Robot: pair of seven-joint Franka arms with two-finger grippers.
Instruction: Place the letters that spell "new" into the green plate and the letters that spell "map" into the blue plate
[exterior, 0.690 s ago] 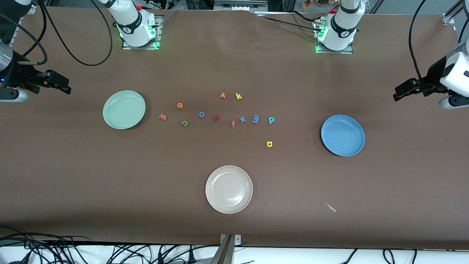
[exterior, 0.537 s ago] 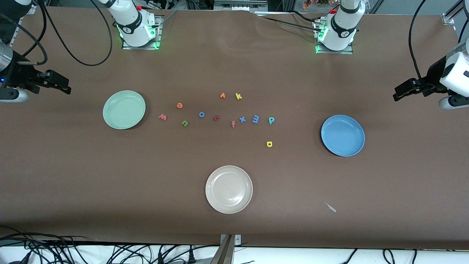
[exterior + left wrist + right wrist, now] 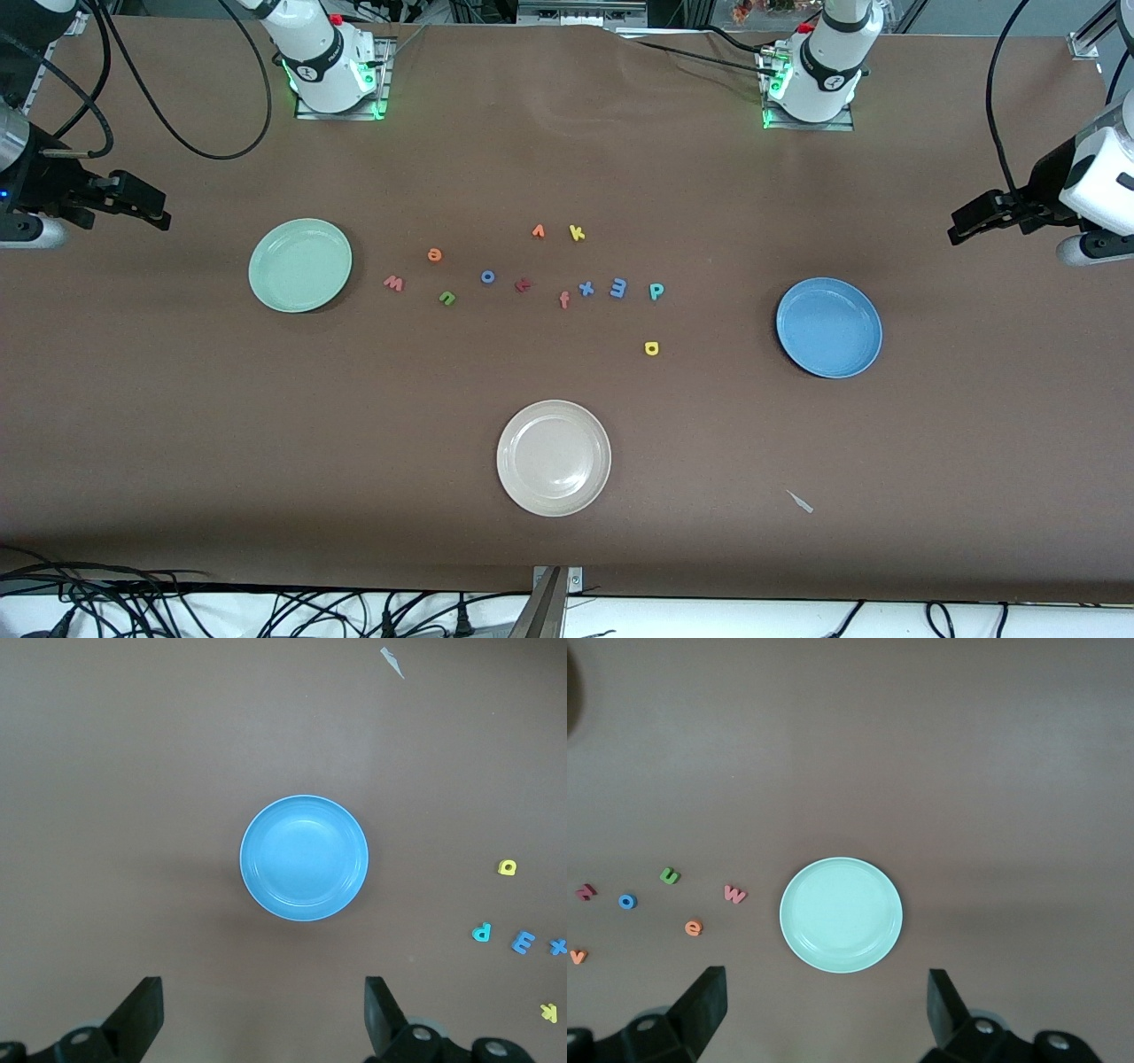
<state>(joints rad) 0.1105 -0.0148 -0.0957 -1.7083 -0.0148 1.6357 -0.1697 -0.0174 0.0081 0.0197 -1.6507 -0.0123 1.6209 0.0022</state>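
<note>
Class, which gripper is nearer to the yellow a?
Left. The left gripper, open, hangs over the table's end past the blue plate; the right gripper, open, hangs past the green plate, farther from the yellow a.

open table rings green plate (image 3: 299,265) | letters crowd mid-table | blue plate (image 3: 828,327) stands apart

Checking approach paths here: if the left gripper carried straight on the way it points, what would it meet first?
Probably the blue plate. The left gripper hangs open high over the table's end, and the wrist view shows the plate centred between its fingers, with bare table right around it. Depth is hard to judge.
</note>
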